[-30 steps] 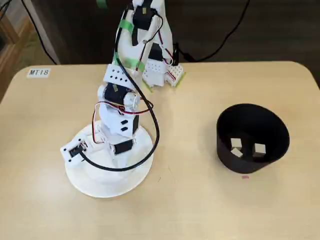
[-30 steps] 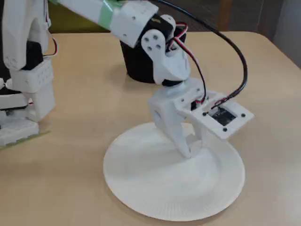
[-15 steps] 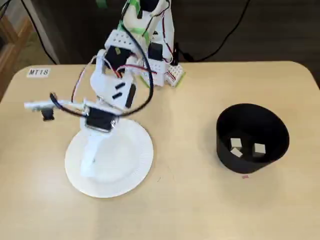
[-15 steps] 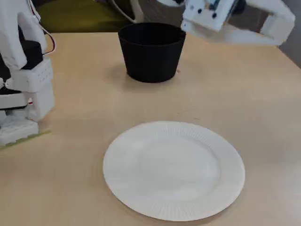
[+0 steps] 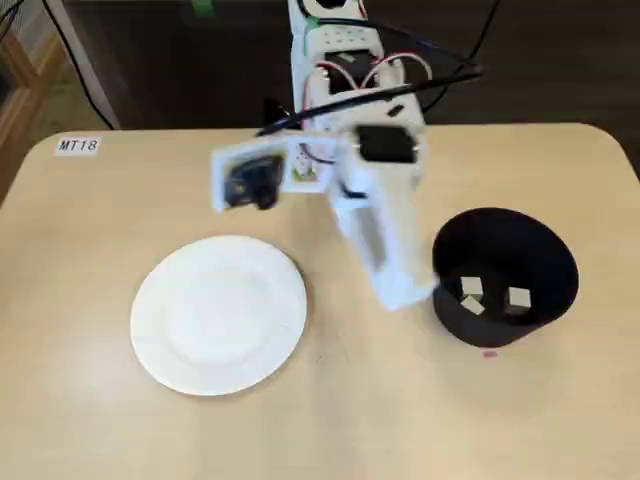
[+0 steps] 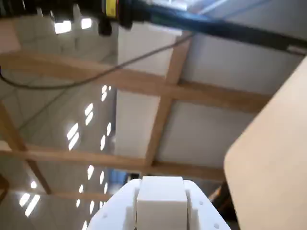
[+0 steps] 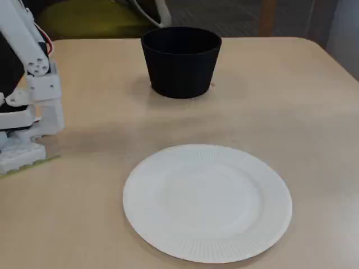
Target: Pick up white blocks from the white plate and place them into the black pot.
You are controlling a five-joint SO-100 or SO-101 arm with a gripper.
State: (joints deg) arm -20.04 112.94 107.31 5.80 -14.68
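In a fixed view, the plate (image 5: 218, 315) lay bare at the left of the desk (image 5: 330, 420). The hand (image 5: 405, 292) was raised over the desk between plate and pot, its tip just beside the pot's left rim. In the wrist view, one block (image 6: 161, 202) was seen clamped between the fingers (image 6: 116, 211). At the right stood the pot (image 5: 505, 276), well apart from the plate, with three blocks (image 5: 470, 289) seen inside it.
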